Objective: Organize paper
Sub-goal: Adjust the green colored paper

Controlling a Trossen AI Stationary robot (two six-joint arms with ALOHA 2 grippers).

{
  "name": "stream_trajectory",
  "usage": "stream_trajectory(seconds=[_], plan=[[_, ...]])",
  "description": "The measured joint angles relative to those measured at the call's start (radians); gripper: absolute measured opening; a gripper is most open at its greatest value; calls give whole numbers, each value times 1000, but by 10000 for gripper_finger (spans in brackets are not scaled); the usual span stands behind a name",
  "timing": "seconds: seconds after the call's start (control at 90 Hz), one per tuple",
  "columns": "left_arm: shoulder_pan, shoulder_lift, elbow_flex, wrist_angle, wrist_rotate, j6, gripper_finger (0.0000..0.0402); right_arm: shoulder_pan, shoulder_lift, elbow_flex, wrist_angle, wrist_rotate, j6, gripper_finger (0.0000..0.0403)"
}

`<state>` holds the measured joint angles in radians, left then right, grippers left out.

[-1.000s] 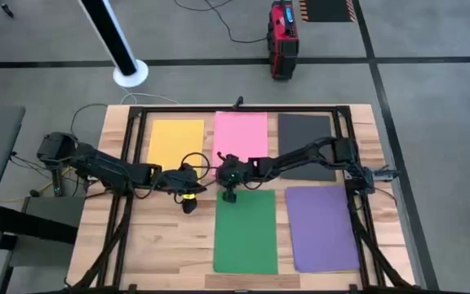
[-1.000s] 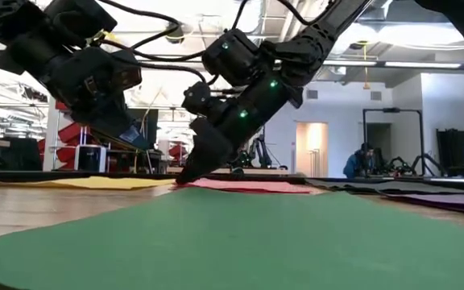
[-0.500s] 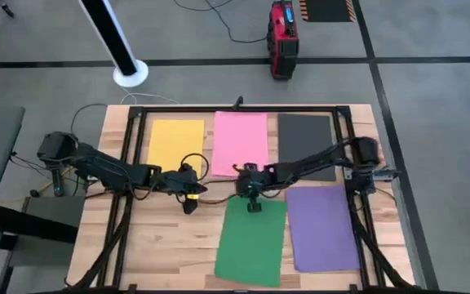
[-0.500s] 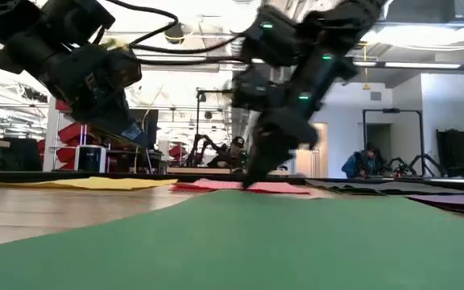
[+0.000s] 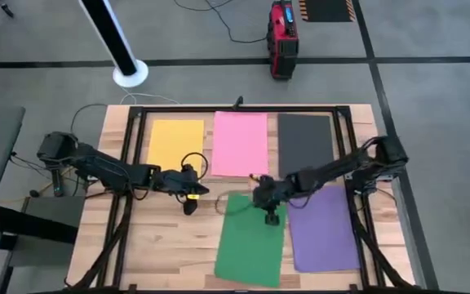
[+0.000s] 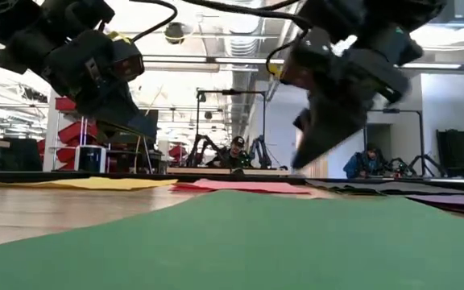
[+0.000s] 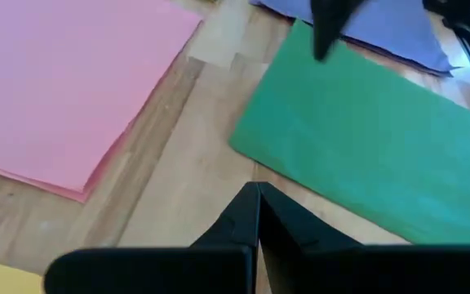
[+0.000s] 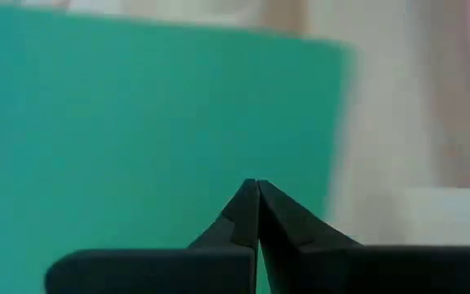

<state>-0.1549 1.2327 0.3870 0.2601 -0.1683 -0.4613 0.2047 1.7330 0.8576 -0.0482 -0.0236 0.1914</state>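
Since a second ago, right gripper (image 5: 272, 218) has swept rightward without the green sheet (image 5: 250, 238), which still lies skewed, top edge tilted toward the purple sheet (image 5: 323, 227); I read its jaws as closed, tips together, gripping nothing; green sheet lies directly beneath and nearward of them, long axis running near-to-far on the bench (image 5: 170, 245); right arm nearer, stretched low from the right edge; left gripper (image 5: 188, 204), jaws closed and empty, waits beside; yellow sheet (image 5: 175, 144), pink sheet (image 5: 240, 143), dark grey sheet (image 5: 305, 144) line the far row.
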Motion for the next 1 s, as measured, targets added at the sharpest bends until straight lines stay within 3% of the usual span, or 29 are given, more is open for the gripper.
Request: stream_trajectory(seconds=[0.256,0.567,1.0], plan=[[20,0,0,-38,11,-114,0,0,114,39,21,23,91,0],[20,0,0,-46,15,-111,0,-60,133,66,11,8,-108,0],[20,0,0,-71,10,-102,0,-77,121,62,27,-30,-170,0]])
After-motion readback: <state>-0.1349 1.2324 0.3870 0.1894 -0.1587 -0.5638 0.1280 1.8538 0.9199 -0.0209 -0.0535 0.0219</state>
